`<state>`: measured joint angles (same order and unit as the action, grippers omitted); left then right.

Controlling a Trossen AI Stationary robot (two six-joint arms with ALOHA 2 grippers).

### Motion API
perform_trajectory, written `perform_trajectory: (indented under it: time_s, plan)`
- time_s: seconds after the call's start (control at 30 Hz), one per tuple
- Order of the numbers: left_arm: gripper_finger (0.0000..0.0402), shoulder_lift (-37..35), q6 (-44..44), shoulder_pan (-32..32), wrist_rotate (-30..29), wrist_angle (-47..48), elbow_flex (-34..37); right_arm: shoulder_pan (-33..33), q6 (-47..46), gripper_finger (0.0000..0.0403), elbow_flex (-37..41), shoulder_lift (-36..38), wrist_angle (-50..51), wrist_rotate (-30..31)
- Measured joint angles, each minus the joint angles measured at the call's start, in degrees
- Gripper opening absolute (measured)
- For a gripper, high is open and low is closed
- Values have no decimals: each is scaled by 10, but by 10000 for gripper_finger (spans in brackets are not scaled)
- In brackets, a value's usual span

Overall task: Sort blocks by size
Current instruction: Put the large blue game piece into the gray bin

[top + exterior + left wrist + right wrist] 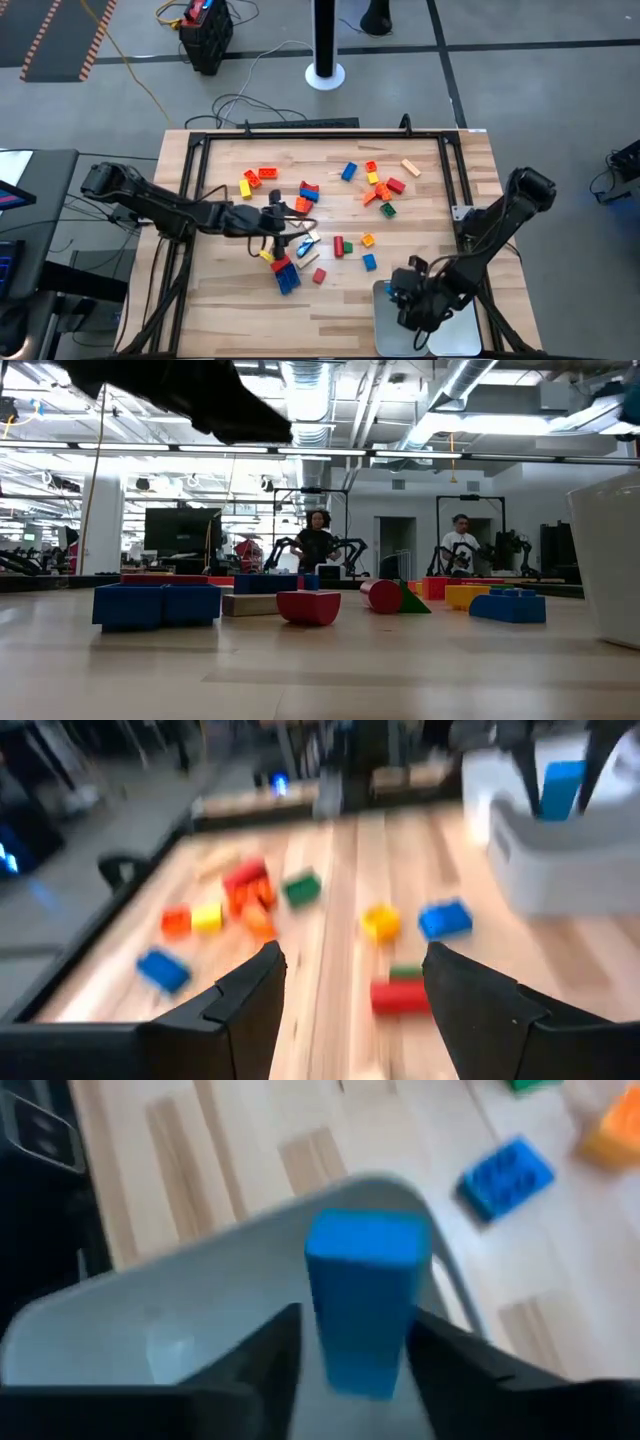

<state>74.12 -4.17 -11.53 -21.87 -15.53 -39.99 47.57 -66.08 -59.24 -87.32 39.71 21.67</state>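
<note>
Blocks [340, 205]: small plastic bricks in red, blue, orange, yellow, green and tan, scattered loose across the desk centre. One cluster lies at 12 o'clock to 1 o'clock; a second group, with a long blue brick [287, 279], lies toward 7 o'clock. One light-blue block [365, 1300] is held upright in the right gripper over a white tray at 5 o'clock.
</note>
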Motion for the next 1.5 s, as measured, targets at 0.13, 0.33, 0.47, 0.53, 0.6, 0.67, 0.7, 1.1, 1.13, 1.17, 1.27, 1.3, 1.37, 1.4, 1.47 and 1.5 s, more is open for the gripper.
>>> perform_trajectory:
  time_s: [0.13, 0.33, 0.47, 0.53, 0.6, 0.67, 0.7, 1.1, 1.13, 1.17, 1.27, 1.3, 1.37, 1.4, 1.47, 1.5]
  plan:
    - [224, 1, 23, -1, 0, 135, -47, -10, -33, 296, 0, 5, 25, -38]
    - [224, 1, 96, -27, 5, 217, -54, -12, -23, 319, 0, 54, 43, -1]
    - [224, 1, 145, -45, 6, 287, -53, -26, 20, 312, 0, 75, 55, 82]
    - [224, 1, 163, -51, 6, 318, -53, -42, 55, 310, 0, 76, 58, 111]
    - [224, 1, 185, -54, 5, 343, -53, -64, 93, 310, 0, 75, 57, 122]
    - [224, 1, 208, -54, 5, 363, -53, -90, 133, 310, 5, 74, 43, 122]
    - [224, 1, 220, -54, 5, 372, -53, -105, 156, 310, 8, 72, 35, 122]
    - [224, 32, 322, -54, -4, 264, -53, -225, 261, 310, 32, 62, -8, 198]
    - [224, 47, 326, -54, -1, 249, -53, -227, 263, 310, 32, 60, -10, 207]
    - [224, 61, 330, -54, 2, 233, -53, -229, 263, 310, 32, 60, -16, 208]
    - [224, 113, 340, -51, 3, 221, -65, -229, 263, 310, 32, 59, -15, 211]
    - [224, 131, 342, -49, 2, 220, -72, -229, 266, 310, 32, 60, -13, 211]
    - [224, 161, 344, -43, -1, 222, -89, -224, 270, 310, 32, 60, -13, 211]
    - [224, 175, 344, -39, -3, 222, -97, -221, 270, 310, 32, 60, -11, 211]
    - [224, 196, 342, -33, -3, 222, -112, -219, 271, 310, 32, 60, -11, 211]
    - [224, 207, 339, -30, -3, 225, -119, -216, 271, 310, 32, 60, -12, 211]
